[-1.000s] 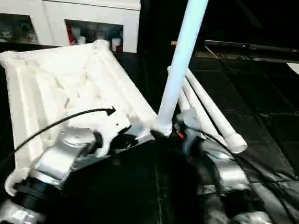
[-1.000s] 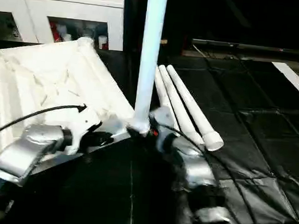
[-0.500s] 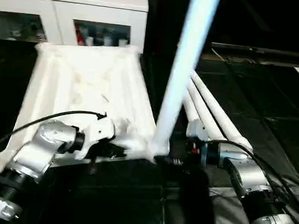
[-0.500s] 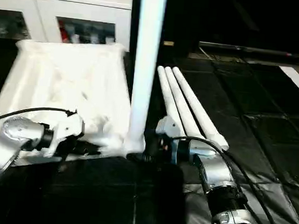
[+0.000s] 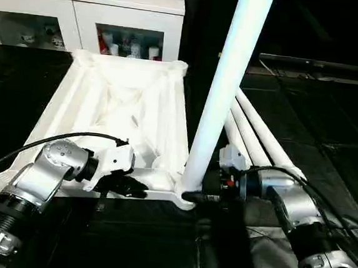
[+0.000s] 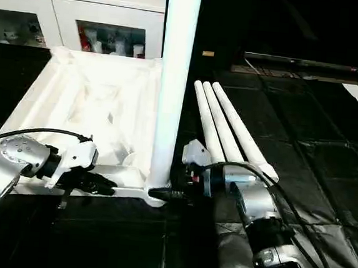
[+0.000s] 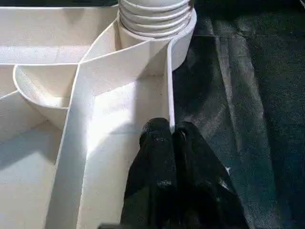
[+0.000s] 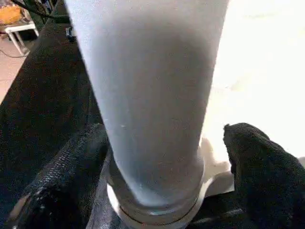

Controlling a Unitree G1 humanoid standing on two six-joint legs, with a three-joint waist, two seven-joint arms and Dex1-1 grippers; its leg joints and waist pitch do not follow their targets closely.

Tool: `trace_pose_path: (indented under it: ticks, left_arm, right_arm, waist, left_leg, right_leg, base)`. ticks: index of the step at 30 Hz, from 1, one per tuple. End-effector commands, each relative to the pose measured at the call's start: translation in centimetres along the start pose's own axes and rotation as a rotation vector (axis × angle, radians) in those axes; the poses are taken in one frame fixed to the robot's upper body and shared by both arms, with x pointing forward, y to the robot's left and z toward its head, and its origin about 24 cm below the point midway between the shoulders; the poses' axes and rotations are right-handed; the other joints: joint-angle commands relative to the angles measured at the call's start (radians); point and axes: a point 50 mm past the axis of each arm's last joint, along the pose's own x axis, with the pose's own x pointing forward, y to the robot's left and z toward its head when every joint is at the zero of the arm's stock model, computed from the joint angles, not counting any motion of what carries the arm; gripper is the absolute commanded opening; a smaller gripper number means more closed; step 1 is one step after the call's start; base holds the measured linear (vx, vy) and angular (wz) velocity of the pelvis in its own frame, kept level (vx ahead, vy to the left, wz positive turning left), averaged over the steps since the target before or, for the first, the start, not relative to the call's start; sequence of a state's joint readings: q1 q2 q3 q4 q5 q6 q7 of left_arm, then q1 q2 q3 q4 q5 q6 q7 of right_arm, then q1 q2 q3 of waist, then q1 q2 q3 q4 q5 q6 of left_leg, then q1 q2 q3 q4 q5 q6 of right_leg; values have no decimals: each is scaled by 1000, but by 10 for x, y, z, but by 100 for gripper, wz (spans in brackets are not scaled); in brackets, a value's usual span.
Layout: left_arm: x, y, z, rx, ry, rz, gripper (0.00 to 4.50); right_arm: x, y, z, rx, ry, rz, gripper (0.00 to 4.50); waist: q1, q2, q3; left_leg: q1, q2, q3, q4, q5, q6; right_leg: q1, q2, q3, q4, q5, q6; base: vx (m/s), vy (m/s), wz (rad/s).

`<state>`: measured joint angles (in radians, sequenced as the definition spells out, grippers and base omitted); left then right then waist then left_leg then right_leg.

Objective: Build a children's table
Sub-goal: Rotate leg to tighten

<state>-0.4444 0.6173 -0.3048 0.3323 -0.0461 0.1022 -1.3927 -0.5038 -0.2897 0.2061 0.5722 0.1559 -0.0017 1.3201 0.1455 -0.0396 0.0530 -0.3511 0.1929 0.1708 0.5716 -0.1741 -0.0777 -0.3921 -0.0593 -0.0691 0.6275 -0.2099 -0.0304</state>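
Jaws first: the left gripper (image 7: 172, 136) is closed on the near rim of the upturned table top (image 5: 122, 98); the right gripper (image 8: 157, 157) brackets the base of the upright leg (image 5: 223, 94) with its jaws parted. That leg stands in the socket at the top's 5 o'clock corner. Seat it well — keep it plumb and screw it in while the rim is held. Three spare legs (image 6: 229, 129) lie at 3 o'clock, crowding the right arm. A white cabinet (image 5: 83, 13) stands at 12 o'clock.
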Motion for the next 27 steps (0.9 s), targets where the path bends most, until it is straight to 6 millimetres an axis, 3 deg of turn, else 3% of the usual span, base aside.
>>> trace_pose_path:
  ticks: [1,10,13,19,27]
  left_arm:
    - [8,-6,-3,9,33,-86,0]
    - [9,-6,-4,12,36,-85,0]
    - [9,-6,-5,11,38,-86,0]
    - [10,-6,-5,11,38,-85,0]
    - [10,-6,-5,13,39,-87,0]
  right_arm:
    - [-1,-1,1,-1,10,15,373]
    - [1,3,-1,15,22,64,298]
    - [2,2,-2,29,30,56,298]
    - [3,-1,-2,55,18,31,369]
    - [10,0,-3,6,35,9,374]
  waist:
    - [-3,15,-62]
    - [-2,15,-63]
    - [-2,14,-63]
    - [-2,15,-63]
    - [-3,15,-62]
  left_leg:
    - [8,44,-9,-60,-201,17]
    - [5,43,-9,-59,-193,21]
    - [7,44,-9,-59,-192,19]
    - [6,44,-9,-59,-190,16]
    - [8,44,-9,-60,-201,13]
  right_leg:
    - [49,-85,54,-73,-135,-207]
    - [51,-84,54,-71,-124,-207]
    - [49,-84,54,-71,-121,-209]
    - [49,-85,54,-71,-122,-209]
    - [47,-85,55,-73,-143,-203]
  base:
    - [0,0,0]
    - [0,0,0]
    - [0,0,0]
    - [0,0,0]
    - [0,0,0]
